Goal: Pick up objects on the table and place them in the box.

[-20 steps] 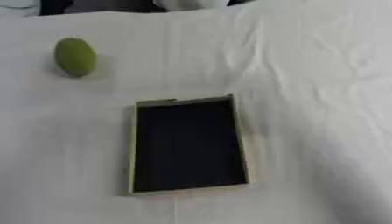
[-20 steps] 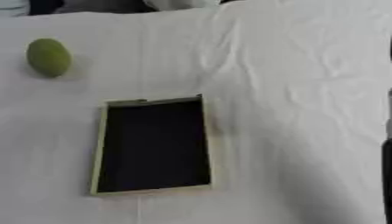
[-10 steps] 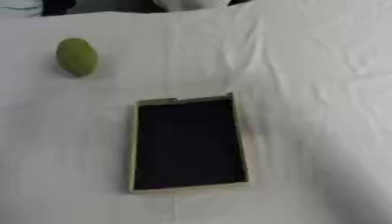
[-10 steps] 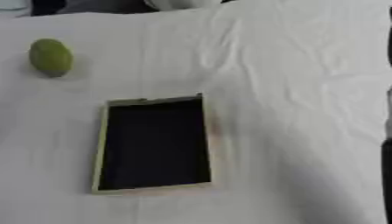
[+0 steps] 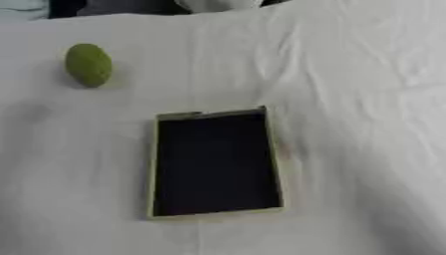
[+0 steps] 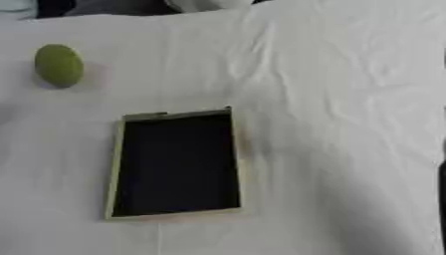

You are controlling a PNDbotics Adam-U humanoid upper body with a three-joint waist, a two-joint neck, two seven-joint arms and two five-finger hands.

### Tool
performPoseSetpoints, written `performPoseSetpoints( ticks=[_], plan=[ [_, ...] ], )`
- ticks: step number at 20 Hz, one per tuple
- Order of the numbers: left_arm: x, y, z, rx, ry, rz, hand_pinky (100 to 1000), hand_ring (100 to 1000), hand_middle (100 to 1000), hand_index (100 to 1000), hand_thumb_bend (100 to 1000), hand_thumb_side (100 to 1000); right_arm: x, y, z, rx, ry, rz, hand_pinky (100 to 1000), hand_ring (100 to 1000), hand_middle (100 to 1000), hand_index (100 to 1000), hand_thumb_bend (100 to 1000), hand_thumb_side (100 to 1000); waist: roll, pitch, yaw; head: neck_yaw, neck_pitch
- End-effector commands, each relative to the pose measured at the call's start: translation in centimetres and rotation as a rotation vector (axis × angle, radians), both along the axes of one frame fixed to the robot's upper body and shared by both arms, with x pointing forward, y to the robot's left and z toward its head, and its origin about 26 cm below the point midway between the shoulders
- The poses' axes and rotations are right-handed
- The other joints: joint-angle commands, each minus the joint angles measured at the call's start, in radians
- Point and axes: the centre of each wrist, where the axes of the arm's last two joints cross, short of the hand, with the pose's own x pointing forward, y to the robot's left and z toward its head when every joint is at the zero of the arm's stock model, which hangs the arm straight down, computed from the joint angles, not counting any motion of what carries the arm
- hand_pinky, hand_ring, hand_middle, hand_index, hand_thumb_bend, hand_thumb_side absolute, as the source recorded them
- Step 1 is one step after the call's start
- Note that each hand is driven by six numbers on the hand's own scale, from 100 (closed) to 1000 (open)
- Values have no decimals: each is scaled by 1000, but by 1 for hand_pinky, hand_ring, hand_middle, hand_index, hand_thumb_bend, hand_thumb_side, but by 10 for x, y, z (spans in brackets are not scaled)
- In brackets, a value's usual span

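A green oval object [image 5: 88, 64] lies on the white cloth at the far left. A shallow rectangular box [image 5: 216, 212], pale-rimmed with a dark inside, sits open in the middle of the table, its sides about equally long. Nothing shows inside it. The green object lies well apart from the box, up and to its left. Neither of my hands shows in either view.
A wrinkled white cloth [image 6: 348, 99] covers the whole table. At the far edge are a pale rounded shape [image 5: 218, 4] and dark areas beyond the table. A thin dark strip [image 6: 442, 199] shows at the right border of the right eye view.
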Motion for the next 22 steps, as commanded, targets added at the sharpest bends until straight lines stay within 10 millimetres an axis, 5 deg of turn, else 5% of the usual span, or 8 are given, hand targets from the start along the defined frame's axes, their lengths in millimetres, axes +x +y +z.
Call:
performPoseSetpoints(
  ticks=[1, 6, 12, 22],
  plan=[
    [9, -12, 25, 0, 41, -58, 896, 903, 866, 972, 100, 166, -4, 1, 9, -26, -30, 8, 764, 901, 595, 823, 100, 487, -1, -24, -3, 10, -7],
    [16, -26, 49, -71, 148, -209, 902, 921, 874, 962, 136, 505, -4, 2, 10, -24, -28, 12, 765, 901, 593, 822, 100, 489, 1, -24, -11, 16, -10],
    [16, -31, 72, -85, 187, -330, 899, 921, 865, 946, 128, 569, -3, 4, 11, -20, -29, 21, 765, 900, 592, 821, 100, 488, 5, -22, -23, 23, -8],
    [25, -53, 85, -87, 159, -412, 875, 898, 840, 930, 140, 531, -2, 7, 13, -14, -28, 36, 765, 900, 590, 821, 100, 494, 11, -23, -42, 54, -10]
  ],
)
